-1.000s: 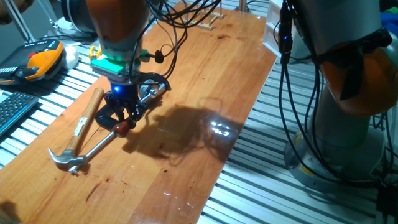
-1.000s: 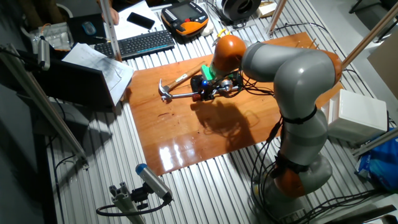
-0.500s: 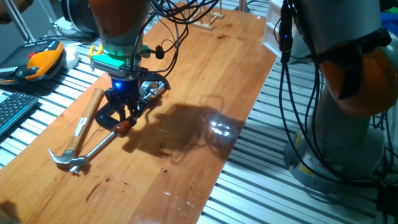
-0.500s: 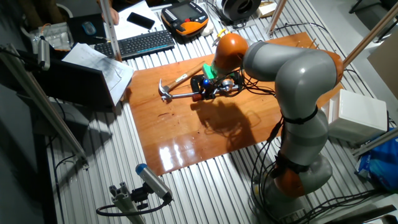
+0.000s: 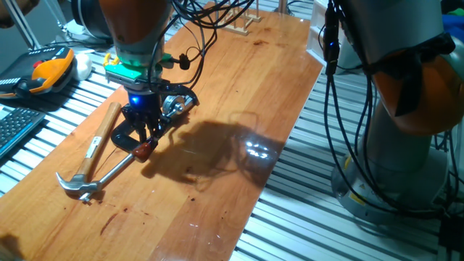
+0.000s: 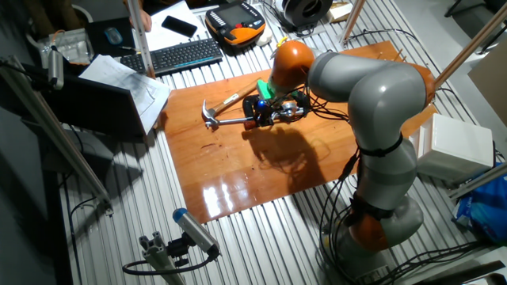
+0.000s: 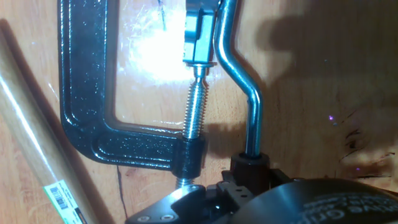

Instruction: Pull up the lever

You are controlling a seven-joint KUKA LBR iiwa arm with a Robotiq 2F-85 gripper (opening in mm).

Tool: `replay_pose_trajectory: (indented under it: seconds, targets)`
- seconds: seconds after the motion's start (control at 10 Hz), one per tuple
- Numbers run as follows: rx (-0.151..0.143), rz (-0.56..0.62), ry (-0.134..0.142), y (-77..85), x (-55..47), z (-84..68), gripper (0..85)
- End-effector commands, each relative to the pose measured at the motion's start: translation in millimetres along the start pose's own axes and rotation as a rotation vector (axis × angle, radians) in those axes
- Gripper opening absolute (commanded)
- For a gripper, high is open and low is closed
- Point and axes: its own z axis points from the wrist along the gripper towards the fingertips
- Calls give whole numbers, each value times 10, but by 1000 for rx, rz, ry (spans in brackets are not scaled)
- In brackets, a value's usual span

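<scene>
The black C-shaped tool lies on the wooden table, and its frame fills the left of the hand view. The lever is a bent silver arm ending in a reddish-brown tip, which also shows in the hand view. My gripper points down over that tip and is part open. In the other fixed view the gripper sits beside the hammer. The tool's threaded screw runs next to the lever.
A wooden-handled claw hammer lies left of the tool, its head near the front. A plain steel rod runs toward it. An orange pendant and a keyboard lie off the table. Cables hang behind the hand.
The hand has shifted slightly up and to the left. The tool, the lever tip and the hammer look almost unmoved.
</scene>
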Motion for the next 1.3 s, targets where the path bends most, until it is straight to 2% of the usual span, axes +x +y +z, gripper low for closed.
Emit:
replay_pose_trajectory:
  seconds: [0.0,0.3,0.4,0.7,1.2]
  targets:
    - [-3,10,-4,4,7,12,510]
    - [-17,31,-18,18,27,43,510]
    - [-17,21,-38,12,45,67,680]
    - [-32,19,-75,-20,137,209,680]
    - [-37,26,-85,-5,126,261,680]
